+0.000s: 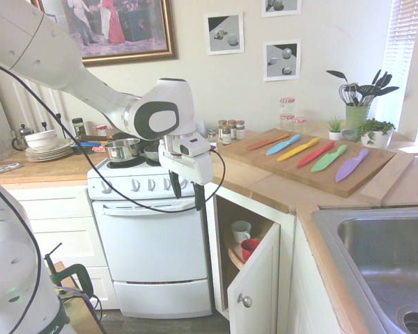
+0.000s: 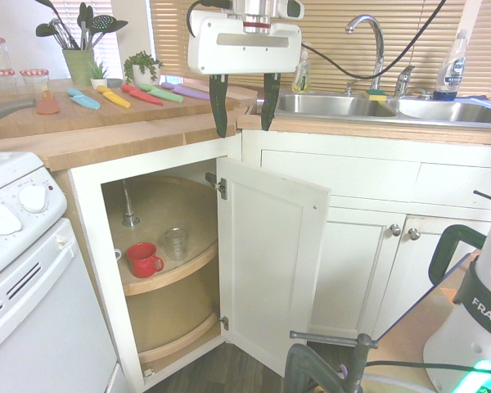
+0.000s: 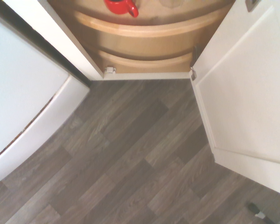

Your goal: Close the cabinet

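Looking outward from our one gripper [image 2: 245,106], fingers spread and holding nothing, we count one cabinet [image 2: 159,270] between oven [image 1: 152,240] and sink [image 1: 393,257], its single door [image 1: 256,285] ajar; inside, one red mug [image 2: 144,259], one white mug [image 1: 241,230], one clear glass [image 2: 176,244].

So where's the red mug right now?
In the second exterior view, the red mug sits on the open cabinet's upper round shelf, just left of a clear glass.
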Controlling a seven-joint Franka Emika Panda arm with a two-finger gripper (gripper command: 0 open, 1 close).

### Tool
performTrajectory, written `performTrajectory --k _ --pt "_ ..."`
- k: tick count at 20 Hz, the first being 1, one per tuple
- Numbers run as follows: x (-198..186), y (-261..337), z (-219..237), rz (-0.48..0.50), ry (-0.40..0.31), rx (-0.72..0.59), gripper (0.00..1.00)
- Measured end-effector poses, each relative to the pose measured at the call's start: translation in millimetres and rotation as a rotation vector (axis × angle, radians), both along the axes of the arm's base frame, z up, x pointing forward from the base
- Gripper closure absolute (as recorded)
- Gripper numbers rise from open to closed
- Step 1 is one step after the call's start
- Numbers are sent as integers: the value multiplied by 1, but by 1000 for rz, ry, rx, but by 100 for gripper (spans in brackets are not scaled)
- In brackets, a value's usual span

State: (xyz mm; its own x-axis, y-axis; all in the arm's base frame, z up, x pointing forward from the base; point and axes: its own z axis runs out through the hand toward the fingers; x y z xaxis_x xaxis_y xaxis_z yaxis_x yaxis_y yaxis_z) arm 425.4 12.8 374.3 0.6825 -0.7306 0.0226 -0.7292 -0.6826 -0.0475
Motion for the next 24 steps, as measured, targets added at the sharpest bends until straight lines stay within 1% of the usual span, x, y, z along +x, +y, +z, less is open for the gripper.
performTrajectory --k 6,11,15,19,24 --pt "1 -6 -5 -6 9 -5 0" --pt "7 -37 -15 -3 -8 -27 0" --pt "9 -81 -24 20 -32 -33 0" --pt "6 -140 -44 7 -40 -22 0" --pt "11 -189 -67 -6 -54 4 0"
